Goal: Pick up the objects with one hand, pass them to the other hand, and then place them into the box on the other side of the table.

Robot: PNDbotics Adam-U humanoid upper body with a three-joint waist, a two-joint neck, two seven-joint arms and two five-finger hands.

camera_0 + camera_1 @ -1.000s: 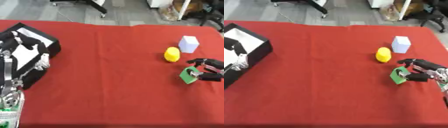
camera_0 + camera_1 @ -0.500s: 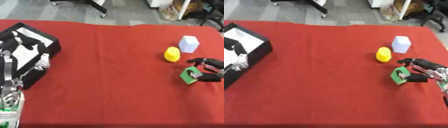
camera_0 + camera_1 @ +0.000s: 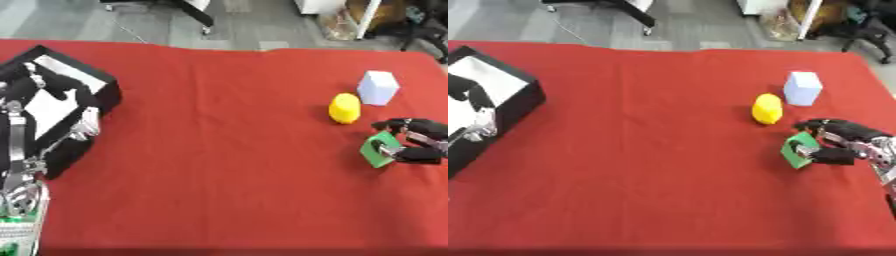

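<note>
So the right hand [image 3: 840,145] is over at the right edge of the table, fingers and thumb curled around a small green block [image 3: 796,149], pinching it. The block looks tilted up on an edge, and I can't tell whether it's touching the cloth or just off it.

The left hand [image 3: 45,85] shows at the left side, up over the box; its fingers look loosely spread and aren't holding anything as far as I can see.

Biggest thing in view is the table with its red cloth [image 3: 219,150], which fills most of the picture. Next is the black box [image 3: 525,102] with a white inside, sitting at the far left edge, well apart from everything on the right.

Then the smaller stuff: a pale blue-white cube [image 3: 802,88] sits upright near the far right corner, and a yellow rounded object [image 3: 766,108] is just beside it, slightly closer to the robot and a bit to the left. The green block is nearer still, just past the yellow one, not touching it.
</note>
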